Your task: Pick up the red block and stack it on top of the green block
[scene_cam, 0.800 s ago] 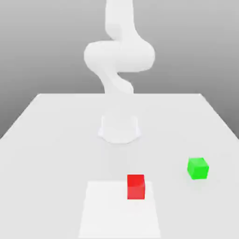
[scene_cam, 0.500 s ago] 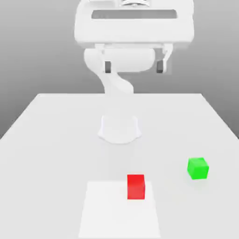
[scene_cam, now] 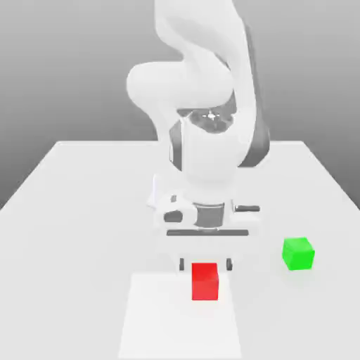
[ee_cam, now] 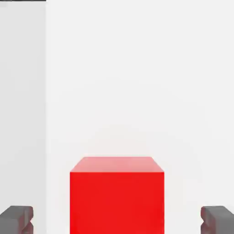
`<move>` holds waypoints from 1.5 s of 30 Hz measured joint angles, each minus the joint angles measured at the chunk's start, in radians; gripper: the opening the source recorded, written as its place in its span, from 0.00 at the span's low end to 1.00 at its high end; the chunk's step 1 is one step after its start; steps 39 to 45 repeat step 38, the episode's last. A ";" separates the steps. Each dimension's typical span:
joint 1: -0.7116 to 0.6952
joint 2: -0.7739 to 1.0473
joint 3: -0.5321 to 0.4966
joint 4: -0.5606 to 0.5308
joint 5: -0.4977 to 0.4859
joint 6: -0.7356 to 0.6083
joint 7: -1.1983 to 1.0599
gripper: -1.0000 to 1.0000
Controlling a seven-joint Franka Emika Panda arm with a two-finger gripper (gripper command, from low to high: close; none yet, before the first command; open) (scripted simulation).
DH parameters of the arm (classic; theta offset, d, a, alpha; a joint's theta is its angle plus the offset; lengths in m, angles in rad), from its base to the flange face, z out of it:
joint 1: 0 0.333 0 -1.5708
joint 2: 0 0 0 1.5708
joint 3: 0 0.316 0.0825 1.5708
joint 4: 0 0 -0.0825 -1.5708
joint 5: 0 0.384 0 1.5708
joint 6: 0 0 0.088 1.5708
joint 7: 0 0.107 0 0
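My big white arm is blocking the back of the table (scene_cam: pixel 77 204) in the exterior view. My pincer (scene_cam: pixel 204 265) is hanging low right over the red block (scene_cam: pixel 204 281), opened wide and holding nothing. The block's top is hiding neither of my fingers (ee_cam: pixel 16 219). The green block (scene_cam: pixel 298 253) is sitting apart, toward the exterior view's right. The red block is resting on a paler square patch (scene_cam: pixel 169 323).

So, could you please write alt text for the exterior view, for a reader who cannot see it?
A white robot arm lowers its open gripper over a red block on a white table. A green block sits apart, toward the exterior view's right.
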 joint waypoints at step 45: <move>0.391 -0.097 0.271 -0.002 -0.040 -0.099 0.199 1.00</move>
